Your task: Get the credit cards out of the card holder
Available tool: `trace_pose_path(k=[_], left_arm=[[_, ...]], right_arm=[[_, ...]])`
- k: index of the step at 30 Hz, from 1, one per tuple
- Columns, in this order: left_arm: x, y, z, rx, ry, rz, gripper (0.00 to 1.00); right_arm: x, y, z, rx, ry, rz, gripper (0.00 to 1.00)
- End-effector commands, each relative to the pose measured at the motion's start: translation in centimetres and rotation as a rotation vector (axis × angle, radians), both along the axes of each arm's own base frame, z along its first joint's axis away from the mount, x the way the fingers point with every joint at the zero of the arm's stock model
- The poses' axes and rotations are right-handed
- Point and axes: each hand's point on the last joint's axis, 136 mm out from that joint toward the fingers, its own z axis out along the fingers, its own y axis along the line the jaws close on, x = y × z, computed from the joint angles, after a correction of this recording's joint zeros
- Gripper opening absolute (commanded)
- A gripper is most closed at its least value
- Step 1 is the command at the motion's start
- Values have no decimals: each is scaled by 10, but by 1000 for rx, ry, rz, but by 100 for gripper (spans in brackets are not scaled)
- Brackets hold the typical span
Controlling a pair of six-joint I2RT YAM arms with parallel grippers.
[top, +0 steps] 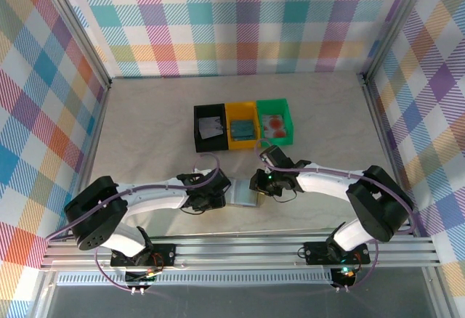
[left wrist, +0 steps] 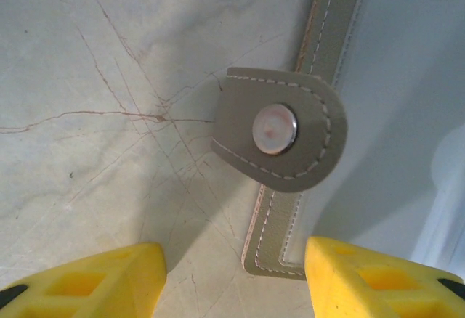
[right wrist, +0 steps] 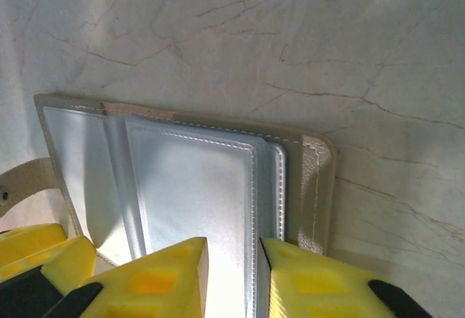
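The grey card holder (top: 243, 194) lies open on the table between my two grippers. In the left wrist view its snap tab (left wrist: 280, 129) and stitched corner (left wrist: 283, 249) sit between the wide-apart yellow fingers of my left gripper (left wrist: 236, 289); the right finger (left wrist: 378, 282) is over the panel. My right gripper (right wrist: 232, 282) stands over the pale blue-grey pocket panels (right wrist: 192, 187), jaws narrowly apart astride the top panel's stitched edge. Credit cards lie in the trays: whitish-grey (top: 211, 125), teal (top: 242, 128), reddish-pink (top: 275, 123).
Black (top: 197, 135), yellow (top: 231, 141) and green (top: 288, 118) trays stand in a row behind the holder at mid-table. Aluminium frame posts and plaid walls close in the sides and back. A rail runs along the near edge by the arm bases.
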Motion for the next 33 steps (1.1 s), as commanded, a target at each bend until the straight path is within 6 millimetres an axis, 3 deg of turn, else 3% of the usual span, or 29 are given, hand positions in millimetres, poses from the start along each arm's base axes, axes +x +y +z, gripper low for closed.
trace_pose_path(k=[1, 16, 20, 27, 29, 33], left_arm=[[-22, -6, -32, -2, 118, -11, 56], [-31, -15, -49, -15, 150, -18, 56], [-33, -14, -48, -17, 150, -15, 56], [-28, -10, -35, -40, 98, 0, 56], [-27, -6, -28, -43, 76, 11, 56], [-23, 7, -5, -34, 13, 32, 56]], right_arm=[[1, 6, 3, -1, -14, 26, 26], [4, 35, 26, 156, -77, 110, 26], [2, 52, 38, 245, -75, 158, 26], [3, 77, 63, 332, -88, 198, 28], [4, 81, 68, 340, -77, 190, 34], [3, 87, 66, 325, -39, 176, 35]])
